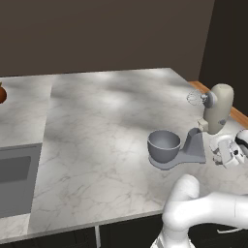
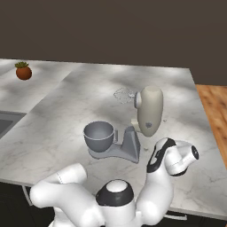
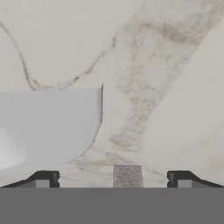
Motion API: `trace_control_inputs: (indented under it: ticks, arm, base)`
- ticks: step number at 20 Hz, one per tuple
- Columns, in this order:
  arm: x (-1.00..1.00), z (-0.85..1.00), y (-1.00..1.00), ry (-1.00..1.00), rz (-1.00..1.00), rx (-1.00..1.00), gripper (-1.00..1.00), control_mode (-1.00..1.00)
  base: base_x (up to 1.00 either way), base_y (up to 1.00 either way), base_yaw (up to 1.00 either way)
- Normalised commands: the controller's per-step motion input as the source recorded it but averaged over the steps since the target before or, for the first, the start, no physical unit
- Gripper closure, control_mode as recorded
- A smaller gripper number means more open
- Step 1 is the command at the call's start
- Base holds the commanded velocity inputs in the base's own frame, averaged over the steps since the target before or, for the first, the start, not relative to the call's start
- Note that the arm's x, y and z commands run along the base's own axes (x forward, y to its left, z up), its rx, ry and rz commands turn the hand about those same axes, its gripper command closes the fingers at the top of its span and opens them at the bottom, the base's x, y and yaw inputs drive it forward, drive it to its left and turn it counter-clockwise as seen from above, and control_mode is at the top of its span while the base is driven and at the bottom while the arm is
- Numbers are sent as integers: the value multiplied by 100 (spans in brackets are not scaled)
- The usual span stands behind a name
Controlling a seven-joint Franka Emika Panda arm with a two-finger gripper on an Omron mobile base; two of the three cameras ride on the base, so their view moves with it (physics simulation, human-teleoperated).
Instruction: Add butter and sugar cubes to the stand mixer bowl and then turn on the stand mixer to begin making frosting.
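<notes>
Marble counter (image 1: pixel 97 126) — sink (image 1: pixel 14 179) at left, small potted plant (image 2: pixel 23 71) beyond.

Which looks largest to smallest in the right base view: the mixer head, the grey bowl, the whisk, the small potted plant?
1. mixer head
2. grey bowl
3. whisk and potted plant: they look alike in size, and the plant sits farther away, so unranked.

Three cameras set around the stand mixer (image 1: pixel 209 127)

Both base views look forward and down from behind it, left and right, sharing mixer (image 2: pixel 142 119) and marble counter (image 1: pixel 101 126); the hand view faces counter (image 3: pixel 166 65) very close.
</notes>
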Motion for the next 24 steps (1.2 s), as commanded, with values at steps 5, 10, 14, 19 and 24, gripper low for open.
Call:
trace_control_inputs:
  ticks: [5, 10, 14, 19, 24]
  arm:
    - [0, -10, 3, 1, 0, 0, -100, -100]
    - [0, -21, 5, 0, 0, 1, 100, -100]
    - [0, -23, 3, 0, 0, 1, 100, -100]
    - [0, -20, 10, 2, 0, 0, 100, -100]
    - [-1, -14, 18, 8, 0, 0, 100, -100]
  base:
    - [0, 0, 0]
    - [0, 0, 0]
    - [0, 0, 0]
    - [0, 0, 0]
    - [0, 0, 0]
